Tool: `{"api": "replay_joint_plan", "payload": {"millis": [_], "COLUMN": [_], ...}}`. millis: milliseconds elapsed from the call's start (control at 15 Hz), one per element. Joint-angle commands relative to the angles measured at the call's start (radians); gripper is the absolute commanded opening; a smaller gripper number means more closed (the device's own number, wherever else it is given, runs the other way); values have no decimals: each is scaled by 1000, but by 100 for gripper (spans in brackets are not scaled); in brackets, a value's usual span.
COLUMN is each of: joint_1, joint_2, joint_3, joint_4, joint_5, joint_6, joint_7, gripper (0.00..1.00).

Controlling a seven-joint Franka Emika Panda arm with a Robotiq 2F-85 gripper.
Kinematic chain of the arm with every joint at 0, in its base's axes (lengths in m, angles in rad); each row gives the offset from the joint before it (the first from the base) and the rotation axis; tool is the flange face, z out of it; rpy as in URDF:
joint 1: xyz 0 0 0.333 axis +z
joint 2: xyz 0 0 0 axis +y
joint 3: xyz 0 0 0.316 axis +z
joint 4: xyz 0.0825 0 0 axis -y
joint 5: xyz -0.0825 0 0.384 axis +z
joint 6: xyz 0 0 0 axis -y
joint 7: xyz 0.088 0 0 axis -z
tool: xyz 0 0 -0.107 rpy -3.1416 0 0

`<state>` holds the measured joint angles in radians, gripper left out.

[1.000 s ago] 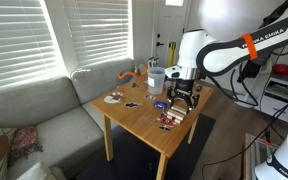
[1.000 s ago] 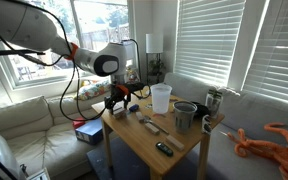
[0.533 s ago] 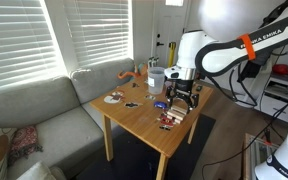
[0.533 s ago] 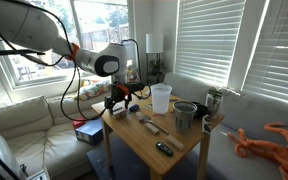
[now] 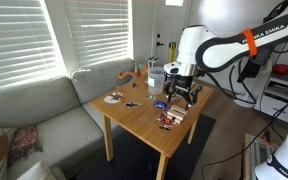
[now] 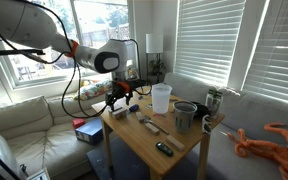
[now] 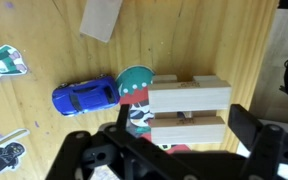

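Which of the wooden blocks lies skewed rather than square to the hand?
The lone block at the top edge of the wrist view, above the blue toy car. It lies slanted; the paired blocks under the open hand lie parallel.

- gripper (image 7: 184, 133): matte black all over.
- wooden blocks (image 7: 189, 97): pale, unpainted wood with a faint grain.
- toy car (image 7: 84, 96): bright blue with darker windows.
- round disc (image 7: 134, 80): teal-green, with red and white marks along its lower edge.
- table (image 7: 44, 30): light honey wood with fine darker grain streaks.
- stickers (image 7: 2, 62): teal and white.
- robot arm (image 5: 224, 50): glossy white, with an orange band and white lettering on a black panel.
- octopus toy (image 6: 279, 140): orange.
- cup (image 6: 161, 98): milky white.
- metal mug (image 6: 185, 115): dull grey steel.
- sofa (image 5: 34, 105): plain mid-grey.
- blinds (image 5: 84, 35): white horizontal slats.
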<state>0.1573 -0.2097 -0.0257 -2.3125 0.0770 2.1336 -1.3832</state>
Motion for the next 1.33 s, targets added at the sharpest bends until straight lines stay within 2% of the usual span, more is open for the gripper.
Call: {"api": "replay_joint_plan", "payload": {"millis": [0, 133, 667, 1000, 1267], "joint_1": [-15, -21, -43, -46, -41], "joint_2": [-64, -93, -194, -239, -258], "joint_3": [5, 8, 16, 18, 18], "joint_4": [2, 16, 49, 40, 38], "joint_5": [21, 57, 38, 26, 10], "joint_6": [-9, -37, -115, -108, -113], "joint_7": [-17, 90, 551, 825, 980], "gripper": [100, 100, 100, 100, 100]}}
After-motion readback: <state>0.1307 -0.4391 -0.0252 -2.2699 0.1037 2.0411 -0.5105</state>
